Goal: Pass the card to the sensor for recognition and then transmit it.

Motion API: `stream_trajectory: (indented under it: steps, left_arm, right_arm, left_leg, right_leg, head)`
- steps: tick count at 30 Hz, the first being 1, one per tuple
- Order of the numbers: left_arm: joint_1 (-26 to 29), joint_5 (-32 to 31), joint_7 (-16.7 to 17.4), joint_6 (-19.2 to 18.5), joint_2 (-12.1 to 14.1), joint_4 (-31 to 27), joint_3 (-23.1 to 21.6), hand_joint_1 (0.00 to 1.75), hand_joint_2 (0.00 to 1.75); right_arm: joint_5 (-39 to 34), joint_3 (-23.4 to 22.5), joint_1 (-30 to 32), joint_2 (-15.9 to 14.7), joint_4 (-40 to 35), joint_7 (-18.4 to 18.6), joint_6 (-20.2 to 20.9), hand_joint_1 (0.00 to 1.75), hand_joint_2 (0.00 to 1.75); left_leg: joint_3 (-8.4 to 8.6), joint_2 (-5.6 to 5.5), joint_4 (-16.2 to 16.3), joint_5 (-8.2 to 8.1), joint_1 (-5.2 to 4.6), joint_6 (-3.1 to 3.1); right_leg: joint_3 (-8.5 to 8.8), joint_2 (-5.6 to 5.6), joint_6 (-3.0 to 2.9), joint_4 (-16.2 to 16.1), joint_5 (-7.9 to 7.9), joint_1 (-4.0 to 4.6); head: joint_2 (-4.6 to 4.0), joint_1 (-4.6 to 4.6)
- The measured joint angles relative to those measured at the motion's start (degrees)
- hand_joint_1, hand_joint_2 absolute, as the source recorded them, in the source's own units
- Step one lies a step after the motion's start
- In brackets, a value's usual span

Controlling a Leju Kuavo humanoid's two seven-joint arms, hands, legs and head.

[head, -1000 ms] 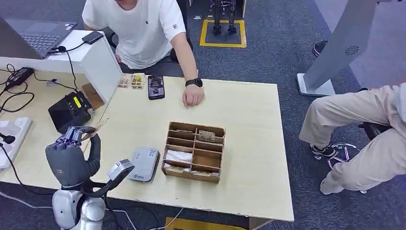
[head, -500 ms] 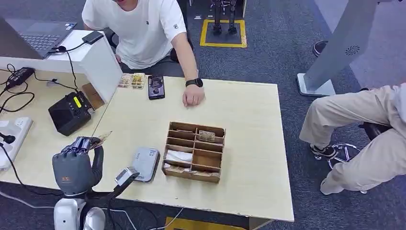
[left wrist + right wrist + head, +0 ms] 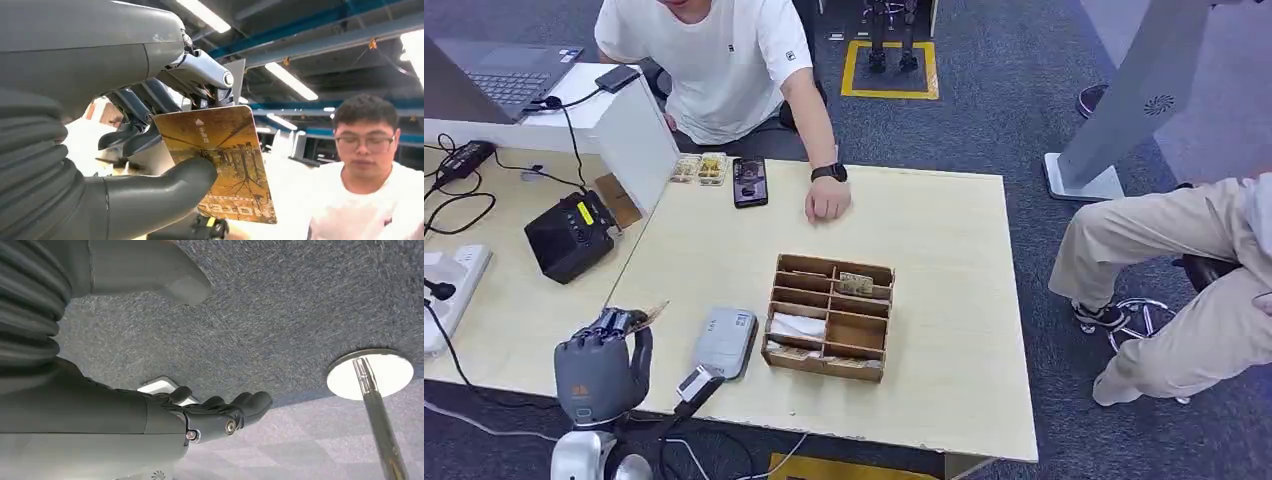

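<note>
A: Golden-brown and glossy, the card (image 3: 220, 162) is pinched between the left hand's (image 3: 602, 362) thumb and dark fingers (image 3: 132, 135), most of it jutting free beyond the thumb.

B: And the grey card reader (image 3: 725, 342)?

A: Flat on the table (image 3: 944, 300), just beside that hand, between it and the wooden organiser box (image 3: 829, 316). I'd tilt the card's face down flat over the reader's top and keep the pinch near the edge, so the thumb doesn't cover it.

B: What can't you make out?

A: The card's small print, and where the reader's sensing patch lies. The right hand (image 3: 220, 412) hangs over carpet, fingers nearly straight, holding nothing.
</note>
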Motion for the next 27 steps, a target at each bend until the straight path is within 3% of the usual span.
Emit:
stream_trajectory:
  steps: [16,27]
  left_arm:
    - [-0.26,-1.68,0.61,0.00,0.00,6.80,-0.09,1.75,1.75]
    - [-4.62,-2.93,6.01,0.02,0.92,15.21,-0.09,1.75,1.75]
  right_arm:
    - [2.47,0.00,0.04,0.00,-0.33,-1.31,0.00,0.00,1.75]
    - [4.37,0.00,-0.01,0.00,-0.31,-2.43,0.00,0.00,1.75]
  left_leg:
    - [0.03,0.01,0.00,0.00,0.00,0.00]
    - [0.03,0.00,0.00,0.01,0.00,0.00]
  right_leg:
    - [-0.02,0.01,0.00,-0.01,0.00,0.00]
    - [0.00,0.01,-0.01,0.00,0.01,0.00]
  head:
    - [0.00,0.00]
    - [0.00,0.00]
